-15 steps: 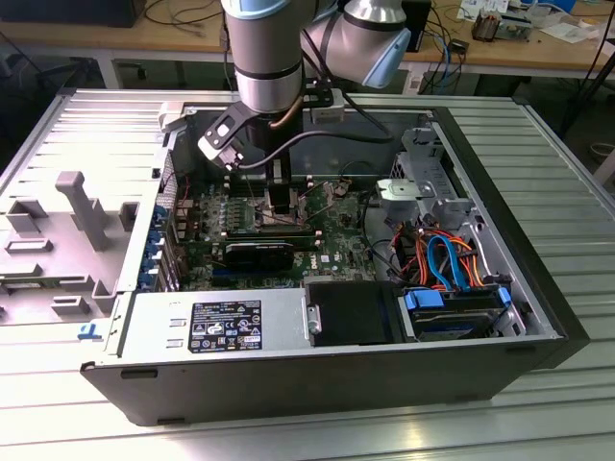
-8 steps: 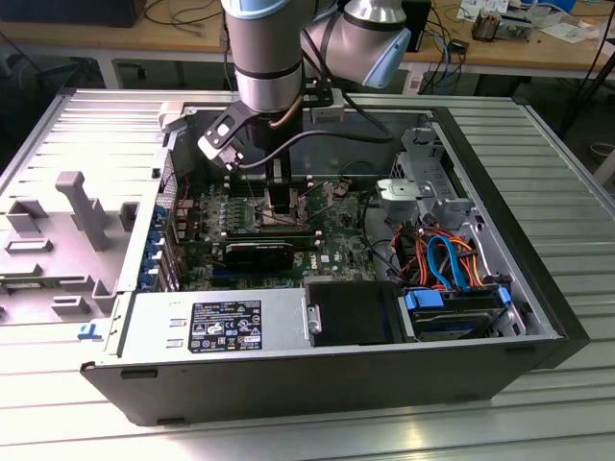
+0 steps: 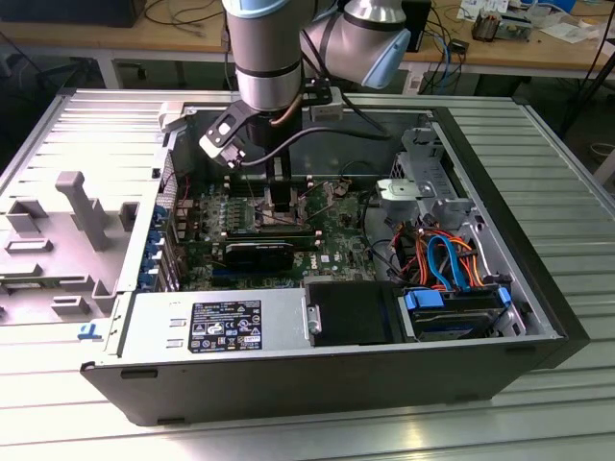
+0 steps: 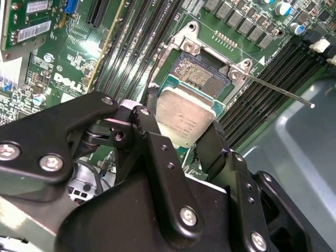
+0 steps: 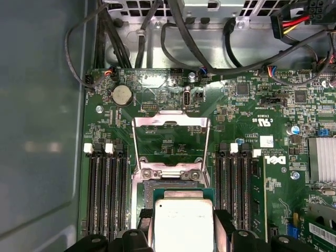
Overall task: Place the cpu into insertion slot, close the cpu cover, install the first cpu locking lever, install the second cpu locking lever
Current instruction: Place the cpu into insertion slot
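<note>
Second wrist view: your gripper (image 4: 181, 131) clamps the cpu (image 4: 185, 116) near the insertion slot (image 4: 202, 73); a tilt could bend its pins.

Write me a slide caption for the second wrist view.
Fingers clamp the silver chip by two edges just over the open socket, not yet seated.

Silver arm (image 3: 271, 58), black screw-studded fingers (image 4: 157, 155)

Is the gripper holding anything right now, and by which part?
Yes. The gripper holds the cpu, with its fingers pinching two opposite side edges. The silvery top is bare, and the chip is close to the insertion slot.
</note>
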You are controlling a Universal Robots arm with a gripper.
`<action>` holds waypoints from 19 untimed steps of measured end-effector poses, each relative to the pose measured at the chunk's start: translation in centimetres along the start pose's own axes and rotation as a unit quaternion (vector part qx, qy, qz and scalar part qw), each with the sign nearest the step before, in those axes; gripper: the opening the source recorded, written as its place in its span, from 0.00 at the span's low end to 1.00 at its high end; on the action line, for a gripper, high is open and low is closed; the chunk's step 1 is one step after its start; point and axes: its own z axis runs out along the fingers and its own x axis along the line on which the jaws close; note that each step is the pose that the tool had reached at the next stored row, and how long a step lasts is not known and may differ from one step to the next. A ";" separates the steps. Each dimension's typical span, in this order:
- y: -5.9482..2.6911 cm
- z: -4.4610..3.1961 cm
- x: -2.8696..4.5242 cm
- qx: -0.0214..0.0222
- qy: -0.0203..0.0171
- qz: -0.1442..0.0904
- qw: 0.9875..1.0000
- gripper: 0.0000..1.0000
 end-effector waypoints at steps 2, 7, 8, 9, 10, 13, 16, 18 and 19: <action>-0.01 0.11 0.19 0.000 -0.005 -0.002 1.000 0.55; -0.06 0.80 0.64 0.000 -0.008 -0.003 1.000 0.55; -0.10 1.07 0.66 0.000 -0.008 -0.003 1.000 0.55; -0.12 1.26 0.68 0.000 -0.008 -0.003 1.000 0.55; -0.14 1.41 0.70 0.000 -0.008 -0.003 1.000 0.55; -0.20 1.91 0.76 0.000 -0.008 -0.003 1.000 0.55; -0.29 2.35 0.80 0.000 -0.008 -0.003 1.000 0.55; -0.35 2.63 0.83 0.000 -0.008 -0.003 1.000 0.55; -0.39 2.74 0.83 0.000 -0.008 -0.003 1.000 0.55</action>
